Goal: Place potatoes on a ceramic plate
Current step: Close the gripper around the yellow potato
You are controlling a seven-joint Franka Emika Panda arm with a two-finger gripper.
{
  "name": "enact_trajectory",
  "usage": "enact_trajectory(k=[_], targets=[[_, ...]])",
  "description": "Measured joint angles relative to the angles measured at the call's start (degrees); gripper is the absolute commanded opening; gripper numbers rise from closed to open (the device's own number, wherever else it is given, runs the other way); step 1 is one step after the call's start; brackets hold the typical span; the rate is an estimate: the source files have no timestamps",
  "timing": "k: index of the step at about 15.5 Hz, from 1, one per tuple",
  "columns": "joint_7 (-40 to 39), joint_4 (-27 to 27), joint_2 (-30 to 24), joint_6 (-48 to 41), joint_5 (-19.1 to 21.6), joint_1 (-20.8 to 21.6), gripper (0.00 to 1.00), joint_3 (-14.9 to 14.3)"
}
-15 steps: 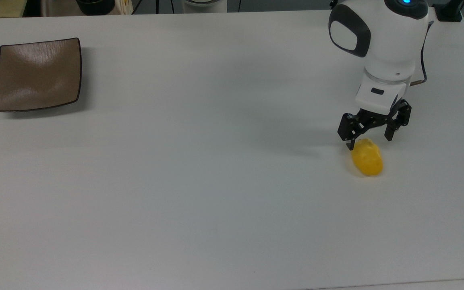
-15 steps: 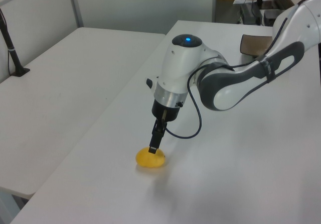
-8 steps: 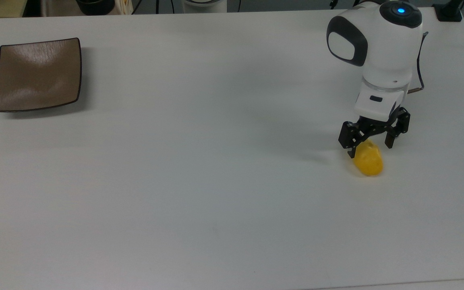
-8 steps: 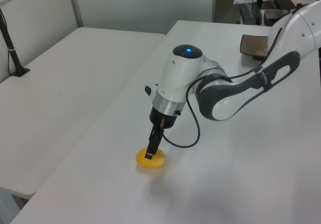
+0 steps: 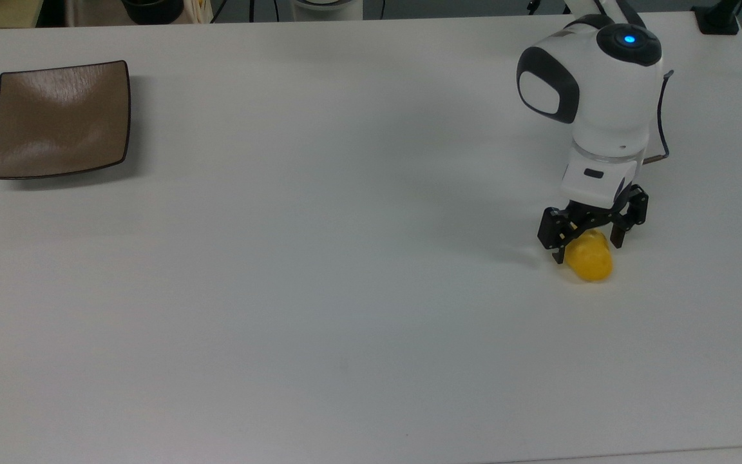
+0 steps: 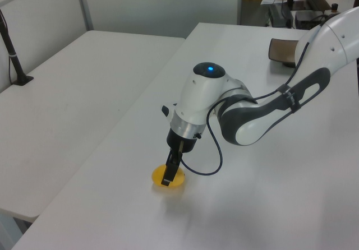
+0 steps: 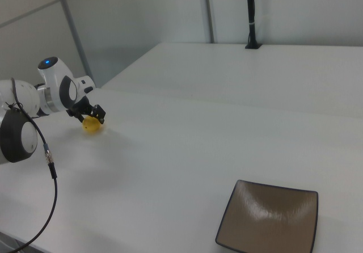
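Claw [image 5: 589, 248] spread open, straddling the potato [image 5: 590, 259] on the table [image 5: 345, 290]; nothing gripped yet. Plate [image 5: 58, 119] sits well apart at the top view's far left, bare. Remaining: grasp, lift, carry, place.

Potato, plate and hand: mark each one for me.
potato [image 5: 591, 261], top view, on its yellow lower half.
plate [image 5: 58, 119], top view, on its dished centre.
hand [image 5: 588, 243], top view, midway between its fingertips.

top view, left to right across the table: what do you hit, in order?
ceramic plate → bare white table → hand straddling the potato, the two overlapping at the top view's right.
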Motion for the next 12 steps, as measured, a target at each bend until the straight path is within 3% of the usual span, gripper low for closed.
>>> enact_trajectory(k=[4, 7, 12], targets=[[-0.03, 0.00, 0.90, 0.08, -0.13, 0.11, 1.00, 0.29], [-0.05, 0.00, 1.07, 0.08, -0.70, 0.23, 0.52, 0.83], [-0.06, 0.04, 1.13, 0.09, -1.67, 0.24, 0.04, 1.31]])
